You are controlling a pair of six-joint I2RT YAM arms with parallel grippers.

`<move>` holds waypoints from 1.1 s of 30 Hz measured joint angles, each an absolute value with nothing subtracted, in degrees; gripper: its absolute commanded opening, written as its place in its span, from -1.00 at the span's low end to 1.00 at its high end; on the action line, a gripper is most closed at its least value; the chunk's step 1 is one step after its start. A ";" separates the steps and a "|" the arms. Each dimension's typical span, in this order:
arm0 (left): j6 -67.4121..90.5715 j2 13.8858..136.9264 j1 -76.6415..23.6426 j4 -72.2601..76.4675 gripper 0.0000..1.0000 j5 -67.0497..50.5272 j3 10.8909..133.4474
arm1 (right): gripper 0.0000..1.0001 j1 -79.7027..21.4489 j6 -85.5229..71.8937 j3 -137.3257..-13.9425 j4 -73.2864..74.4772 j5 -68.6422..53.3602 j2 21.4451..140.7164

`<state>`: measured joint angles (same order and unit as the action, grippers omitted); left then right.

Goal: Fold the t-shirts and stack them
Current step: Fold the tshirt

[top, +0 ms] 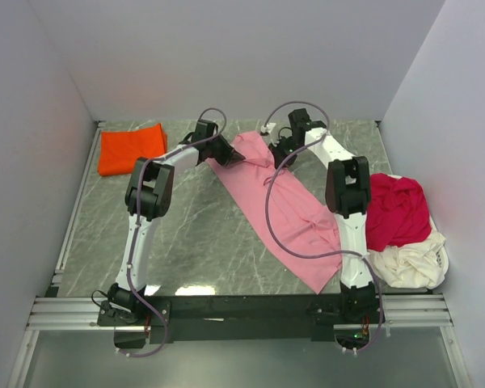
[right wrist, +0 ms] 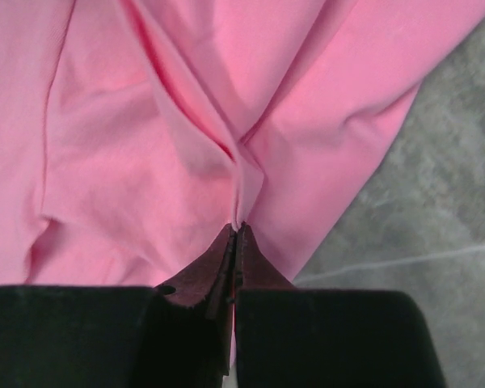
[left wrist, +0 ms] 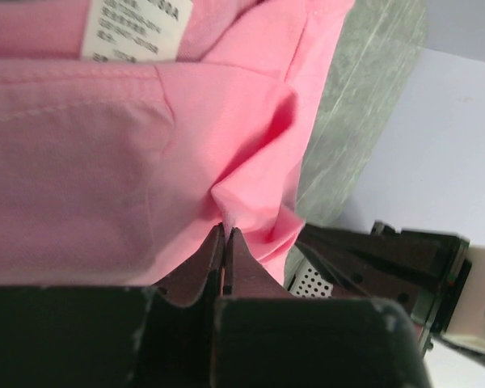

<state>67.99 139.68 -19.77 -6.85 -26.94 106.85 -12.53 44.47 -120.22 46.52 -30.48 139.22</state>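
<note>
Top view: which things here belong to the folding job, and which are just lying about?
Job:
- pink tee, pinched by the left gripper and right gripper
- orange tee, folded, far left
- crimson tee and cream tee, heaped at right

Just there:
- table
- rail at the near edge
- walls

Plain white walls [top: 226,56] on 3 sides of a grey-green marbled tabletop [top: 194,242]
</note>
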 measured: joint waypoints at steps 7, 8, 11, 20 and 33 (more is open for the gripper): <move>65.63 139.79 -18.79 -9.98 -0.99 -25.56 109.69 | -1.00 -11.68 44.42 -110.63 41.41 -30.04 131.94; 65.30 139.79 -18.70 -10.41 -0.99 -25.50 110.34 | -1.00 -11.60 44.45 -110.10 40.60 -30.11 131.33; 64.49 139.79 -18.68 -11.22 -0.99 -25.30 111.83 | -1.00 -11.42 44.42 -108.86 38.63 -30.52 130.28; 62.46 140.55 -18.72 -11.88 -0.99 -25.21 112.62 | -1.00 -11.55 45.30 -100.03 33.45 -30.26 126.74; 59.00 141.23 -18.76 -11.14 -0.99 -25.19 114.02 | -1.00 -18.46 49.04 -84.90 21.76 -18.68 112.53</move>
<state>59.00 141.23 -18.76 -11.14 -25.19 114.02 -18.46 49.04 -84.90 21.76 -18.68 112.53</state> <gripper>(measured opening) 0.015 0.008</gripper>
